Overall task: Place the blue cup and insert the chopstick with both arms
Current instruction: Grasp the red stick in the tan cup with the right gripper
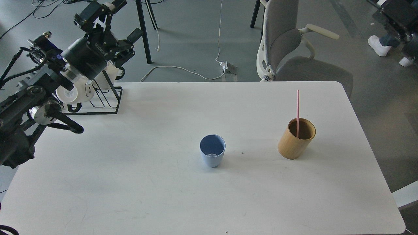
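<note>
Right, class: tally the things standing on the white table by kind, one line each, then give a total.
Blue cup: 1
Bamboo cylinder: 1
Pink chopstick, standing in the cylinder: 1
Black wire rack holding white mugs, whose number is unclear: 1
Total: 4, mugs not counted

Pale-blue cup point(212, 155), darker blue inside; pink chopstick point(297, 107); tan bamboo cylinder point(296, 138); white table point(163, 195); seemingly white mugs point(76, 89).

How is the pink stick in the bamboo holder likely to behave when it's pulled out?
The stick is thin and straight, so probably rigid and very light. It stands loose in the wide holder, so it should lift freely. Being so slim, it may pivot or slip in a grip.
</note>
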